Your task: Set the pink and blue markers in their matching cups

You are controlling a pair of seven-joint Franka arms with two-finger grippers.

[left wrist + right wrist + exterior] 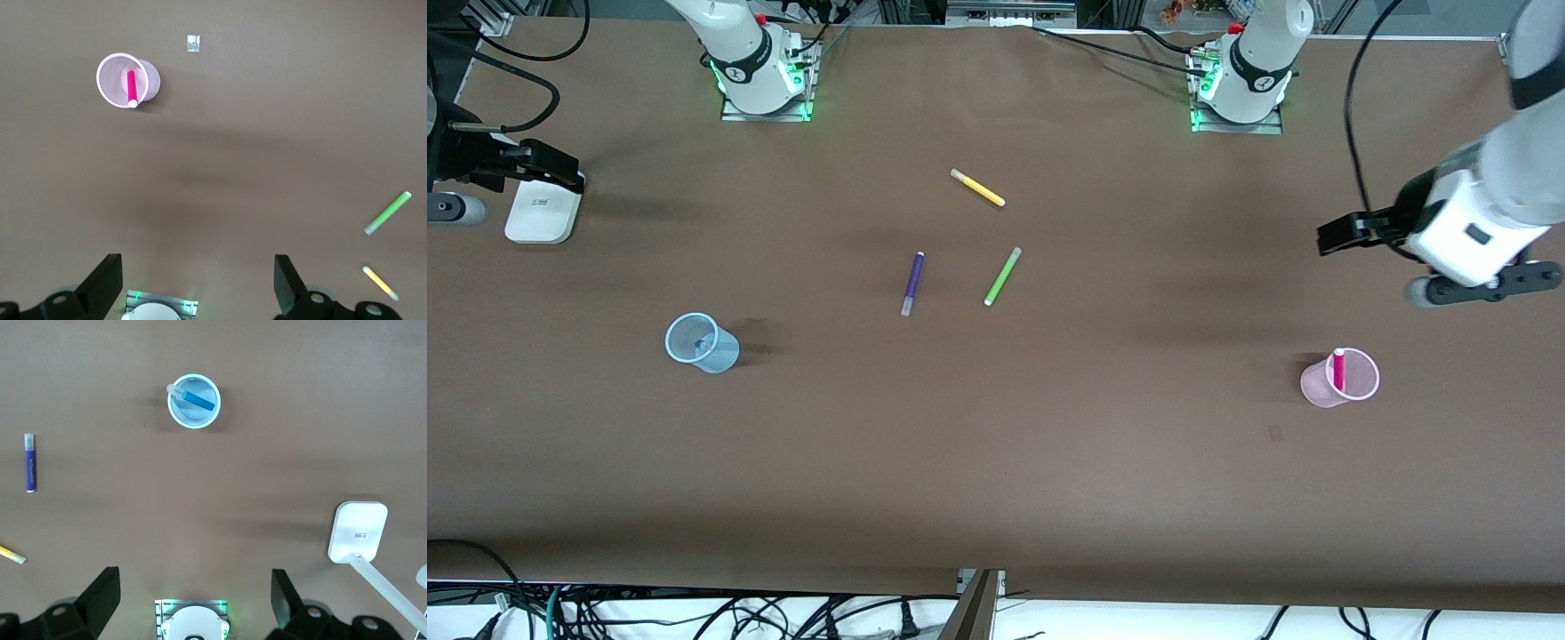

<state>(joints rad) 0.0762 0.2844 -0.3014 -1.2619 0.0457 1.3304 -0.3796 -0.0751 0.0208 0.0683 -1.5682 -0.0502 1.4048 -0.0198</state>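
Note:
The pale pink cup [1319, 388] stands upright toward the left arm's end of the table, with the pink marker [1338, 369] standing in it. Both also show in the left wrist view: cup [150, 79], marker [131, 87]. The pale blue cup [720, 354] stands toward the right arm's end; the blue marker [199, 399] lies inside it, with the cup rim [193, 423] around it. My left gripper [1343, 236] [197, 263] is open and empty, up over the table near the pink cup. My right gripper [551, 169] is open and empty, over the table's edge [195, 577].
A purple pen [912, 283], a lime-green pen [1002, 276] and a yellow pen [977, 188] lie mid-table between the two bases. A white pad-like device [541, 212] sits under my right gripper. A small mark [1274, 433] lies nearer the front camera than the pink cup.

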